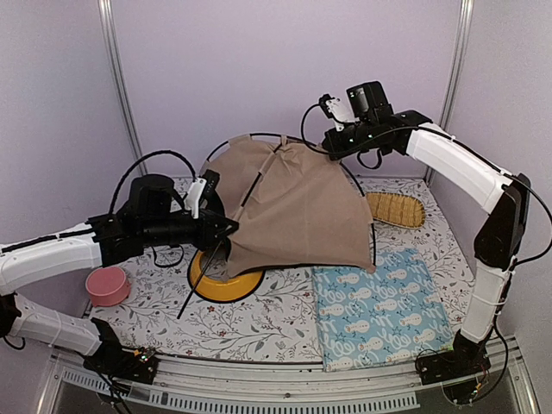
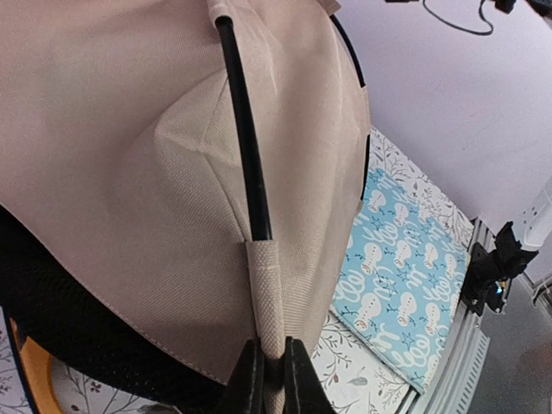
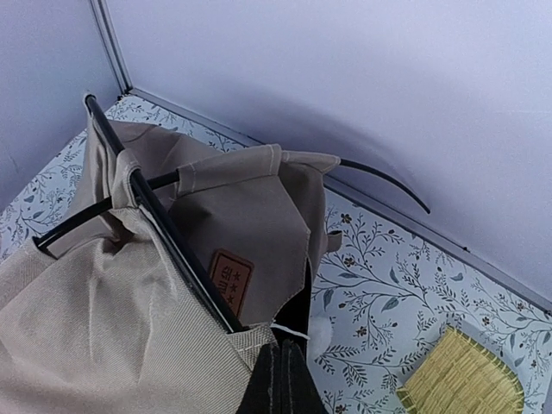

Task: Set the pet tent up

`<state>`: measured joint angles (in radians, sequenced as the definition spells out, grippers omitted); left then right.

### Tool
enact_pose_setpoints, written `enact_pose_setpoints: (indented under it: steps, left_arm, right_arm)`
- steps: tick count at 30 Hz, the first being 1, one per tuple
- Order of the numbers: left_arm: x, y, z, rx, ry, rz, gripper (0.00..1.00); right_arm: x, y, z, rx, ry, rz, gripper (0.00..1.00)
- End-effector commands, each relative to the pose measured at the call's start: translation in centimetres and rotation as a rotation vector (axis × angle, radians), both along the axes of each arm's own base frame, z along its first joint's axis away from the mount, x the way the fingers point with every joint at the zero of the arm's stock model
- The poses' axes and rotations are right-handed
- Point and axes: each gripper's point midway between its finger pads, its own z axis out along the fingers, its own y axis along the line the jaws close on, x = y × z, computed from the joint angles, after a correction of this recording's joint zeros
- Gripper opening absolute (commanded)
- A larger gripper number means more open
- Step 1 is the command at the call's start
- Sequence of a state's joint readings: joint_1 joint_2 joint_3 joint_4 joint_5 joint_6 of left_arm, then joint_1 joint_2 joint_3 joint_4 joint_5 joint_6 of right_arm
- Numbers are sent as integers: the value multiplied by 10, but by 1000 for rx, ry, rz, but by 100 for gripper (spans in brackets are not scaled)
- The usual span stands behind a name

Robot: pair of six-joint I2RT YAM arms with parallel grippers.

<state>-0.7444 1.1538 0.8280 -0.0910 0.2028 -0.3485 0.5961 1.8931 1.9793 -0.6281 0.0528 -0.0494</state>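
Note:
The pet tent (image 1: pixel 297 207) is a large beige fabric shell with thin black poles, half raised in the middle of the table. My left gripper (image 1: pixel 226 228) is shut on the tent's lower left corner; in the left wrist view (image 2: pixel 269 366) its fingers pinch the textured pole sleeve (image 2: pixel 266 293) where a black pole (image 2: pixel 246 138) enters. My right gripper (image 1: pixel 332 138) is up at the tent's top. In the right wrist view (image 3: pixel 280 366) its jaws are closed on the fabric edge beside a pole, near the brown label (image 3: pixel 230 278) and white pom-pom (image 3: pixel 321 332).
A yellow oval tray (image 1: pixel 226 283) lies under the tent's left corner. A pink bowl (image 1: pixel 108 285) stands at the left. A light blue patterned mat (image 1: pixel 381 315) lies at the front right. A woven straw mat (image 1: pixel 395 209) lies at the back right. A loose pole end (image 1: pixel 191 293) slants toward the front.

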Motion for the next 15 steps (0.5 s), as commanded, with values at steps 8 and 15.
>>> enact_pose_setpoints:
  steps: [8, 15]
  left_arm:
    - [-47, -16, -34, -20, 79, 23, 5]
    - [-44, -19, -14, -116, 25, 95, 0]
  right_arm:
    - [36, -62, 11, 6, -82, -244, 0]
    - [12, -46, 20, 140, -10, -172, 11]
